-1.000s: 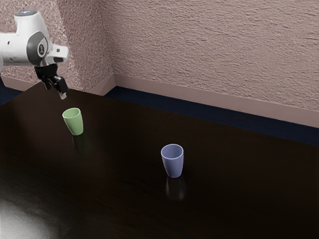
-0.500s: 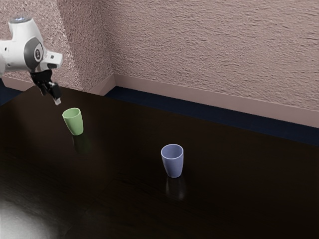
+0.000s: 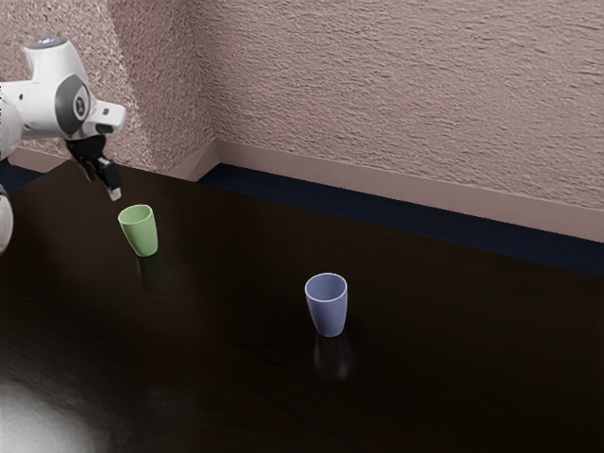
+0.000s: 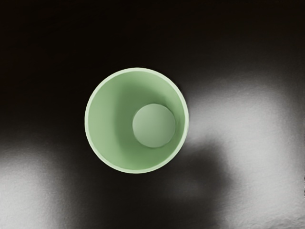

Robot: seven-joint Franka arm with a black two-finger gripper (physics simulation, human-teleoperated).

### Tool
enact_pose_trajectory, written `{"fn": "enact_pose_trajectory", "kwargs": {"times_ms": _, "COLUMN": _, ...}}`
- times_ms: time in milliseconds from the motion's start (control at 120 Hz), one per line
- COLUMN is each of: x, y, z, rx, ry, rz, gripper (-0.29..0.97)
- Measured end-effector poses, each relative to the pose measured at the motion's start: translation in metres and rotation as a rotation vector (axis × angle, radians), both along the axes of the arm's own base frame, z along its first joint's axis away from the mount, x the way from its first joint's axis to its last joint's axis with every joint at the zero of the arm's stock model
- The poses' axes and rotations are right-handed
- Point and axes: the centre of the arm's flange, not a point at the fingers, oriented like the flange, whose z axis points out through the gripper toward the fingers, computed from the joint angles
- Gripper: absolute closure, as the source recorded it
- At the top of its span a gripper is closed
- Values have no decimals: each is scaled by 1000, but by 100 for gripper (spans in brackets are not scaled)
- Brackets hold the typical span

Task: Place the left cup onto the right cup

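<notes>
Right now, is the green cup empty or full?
Empty. The wrist view looks straight down into the green cup and shows its bare bottom, with nothing inside.

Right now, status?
Gripper over green cup, no contact. Green cup upright, not yet lifted. Blue cup upright, standing apart. Nothing between them.

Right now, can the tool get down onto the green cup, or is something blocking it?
Probably yes. The tool hangs just above the green cup, which stands upright on the dark table; the wrist view looks almost straight into its mouth. The blue cup stands well off to the exterior view's right.
</notes>
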Motion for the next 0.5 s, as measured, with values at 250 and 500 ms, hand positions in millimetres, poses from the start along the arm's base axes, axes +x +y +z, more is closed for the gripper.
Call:
{"fn": "enact_pose_trajectory", "kwargs": {"times_ms": 250, "x": 20, "y": -17, "z": 0, "rx": -4, "ry": -19, "rz": -47, "gripper": 0}}
{"fn": "enact_pose_trajectory", "kwargs": {"times_ms": 500, "x": 31, "y": -29, "z": -7, "rx": -18, "ry": -19, "rz": -72, "gripper": 0}}
